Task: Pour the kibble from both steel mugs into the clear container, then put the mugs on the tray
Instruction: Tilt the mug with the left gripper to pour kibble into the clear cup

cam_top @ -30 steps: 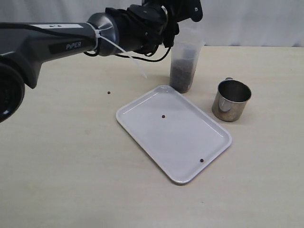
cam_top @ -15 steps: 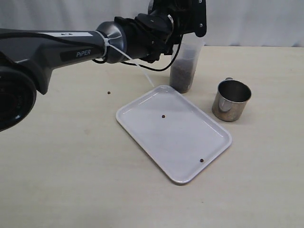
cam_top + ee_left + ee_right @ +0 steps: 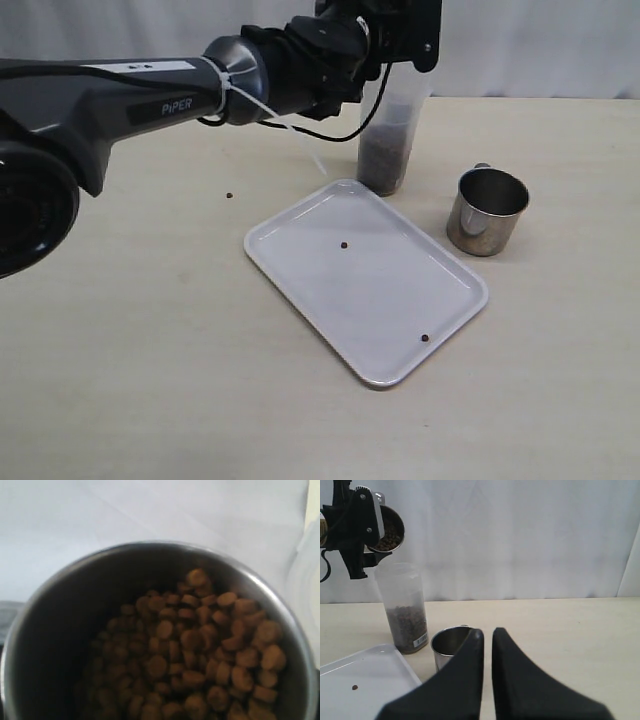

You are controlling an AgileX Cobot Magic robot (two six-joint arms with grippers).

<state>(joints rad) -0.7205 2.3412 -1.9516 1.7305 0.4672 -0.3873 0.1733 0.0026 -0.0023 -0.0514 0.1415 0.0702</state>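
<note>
**Tipped mug of kibble held over the clear container**

We see the kibble (image 3: 200,655) heaped inside the held mug (image 3: 390,527), piled toward the lower side of its mouth. The mug is tilted well over, with its opening turned sideways, and it hangs just above the rim of the clear container (image 3: 388,140). The left gripper (image 3: 372,530) clamps this mug between its jaws, high over the table (image 3: 130,350).

The container stands upright on the table, just beside the far corner of the tray (image 3: 300,250). Its lower part is filled with dark pellets. Two stray pellets (image 3: 343,245) lie on the white tray, one near the middle and one near its closest corner, and a third lies on the table to the tray's left.

The second mug (image 3: 487,210) stands upright on the table to the right of the tray, near the container but not touching it.

The right gripper (image 3: 486,635) hovers high, facing that mug, its jaws drawn together to a thin slit with nothing between them.
</note>
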